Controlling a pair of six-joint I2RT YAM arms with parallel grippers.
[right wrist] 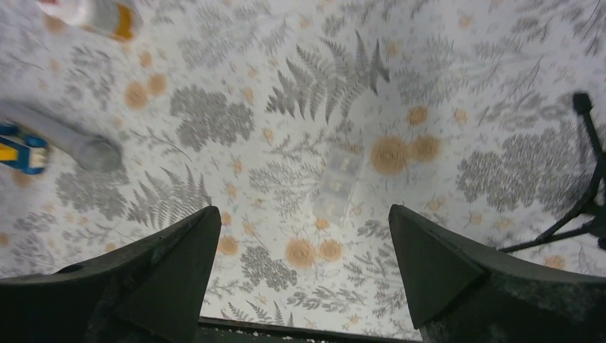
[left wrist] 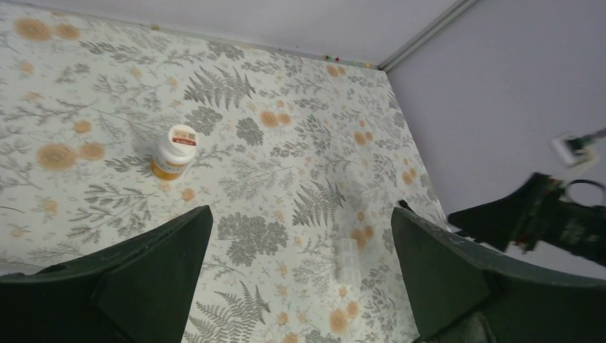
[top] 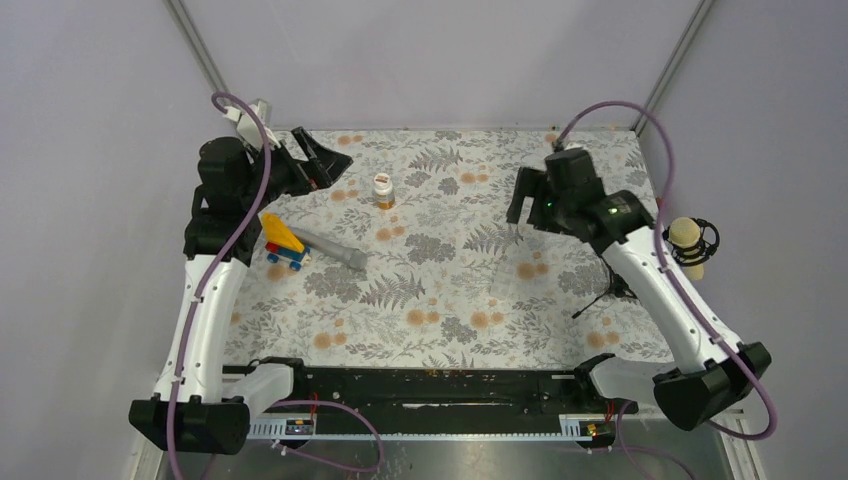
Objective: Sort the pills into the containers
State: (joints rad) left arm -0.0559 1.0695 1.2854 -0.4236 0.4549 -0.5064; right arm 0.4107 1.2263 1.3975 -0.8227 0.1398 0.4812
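The amber pill bottle [top: 383, 189] with a white cap stands upright at the back middle of the floral mat. It also shows in the left wrist view [left wrist: 174, 152] and, blurred, at the top left of the right wrist view [right wrist: 100, 14]. The clear plastic pill box is faint on the mat right of centre [top: 506, 264] and shows in the right wrist view [right wrist: 338, 184]. My left gripper [top: 325, 165] is open and empty, raised left of the bottle [left wrist: 301, 214]. My right gripper [top: 522, 208] is open and empty, raised above the pill box. No pills show clearly.
Yellow, red and blue toy blocks [top: 283, 242] lie at the left with a grey cylinder [top: 335, 252] beside them; both show in the right wrist view [right wrist: 18, 150]. A microphone [top: 688, 240] on a black tripod [right wrist: 579, 186] stands at the right edge. Grey walls enclose the mat.
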